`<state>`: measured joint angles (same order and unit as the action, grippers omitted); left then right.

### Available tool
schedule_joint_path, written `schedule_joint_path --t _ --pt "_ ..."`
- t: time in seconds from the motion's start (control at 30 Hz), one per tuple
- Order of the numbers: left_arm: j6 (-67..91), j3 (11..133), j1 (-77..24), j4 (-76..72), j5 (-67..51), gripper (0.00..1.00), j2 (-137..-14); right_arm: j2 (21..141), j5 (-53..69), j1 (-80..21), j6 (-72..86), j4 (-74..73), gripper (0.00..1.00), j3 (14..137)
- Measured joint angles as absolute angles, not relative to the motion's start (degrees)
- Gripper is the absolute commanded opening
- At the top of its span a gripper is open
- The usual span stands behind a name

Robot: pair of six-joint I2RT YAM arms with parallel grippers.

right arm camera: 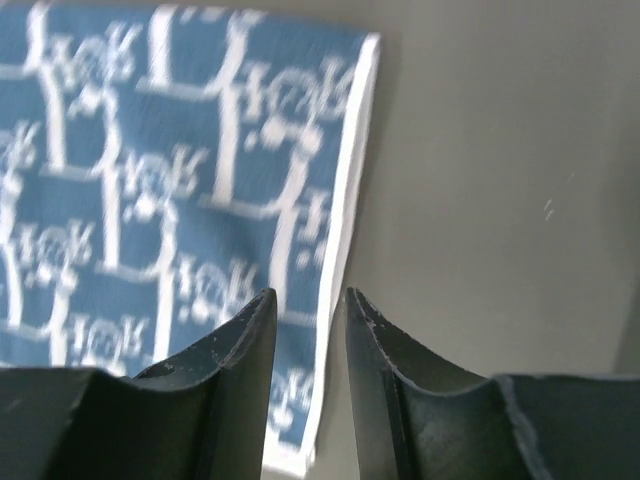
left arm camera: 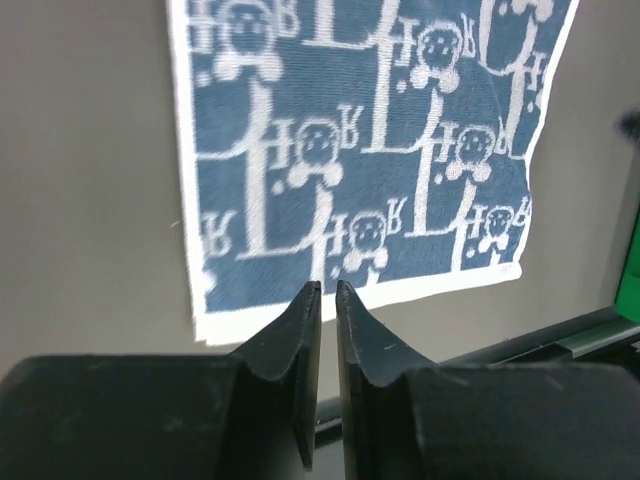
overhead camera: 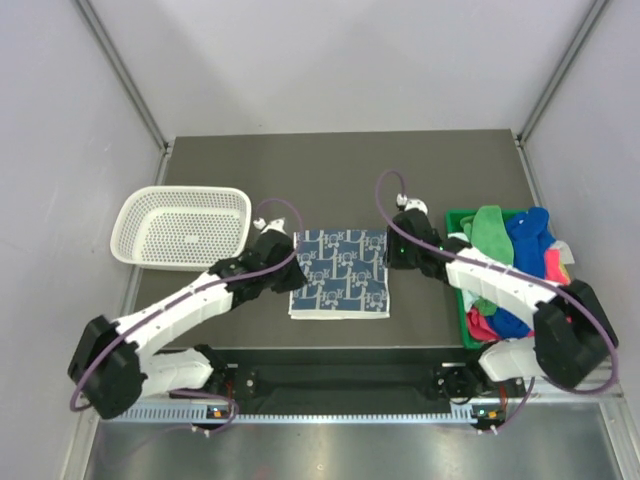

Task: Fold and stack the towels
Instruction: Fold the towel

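Now | one patterned towel flat | heaped towels in one bin | one basket | left tool barely apart | right tool apart

Dark grey table, pale grey walls

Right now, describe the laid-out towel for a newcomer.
On the dark table, look between the white mesh basket and the green bin. One towel lies flat there. It alone is blue with a white pattern; the plain towels are heaped in the bin.
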<state>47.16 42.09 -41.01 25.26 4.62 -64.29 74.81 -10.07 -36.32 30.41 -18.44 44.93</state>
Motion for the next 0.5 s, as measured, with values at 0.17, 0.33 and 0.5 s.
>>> schedule_joint_path --t 0.17,0.33,0.5 --pt "47.3 41.6 -42.5 16.0 1.6 0.13 -74.7 83.5 -9.7 -31.9 28.5 -14.8 0.34 49.2" --pt "47.7 41.3 -46.6 8.7 0.9 0.11 -82.1 89.6 -9.4 -30.2 27.6 -12.5 0.35 51.5" --pt "48.7 39.7 -49.1 5.4 1.2 0.09 -86.0 93.4 -9.3 -29.9 27.6 -10.3 0.35 53.8"
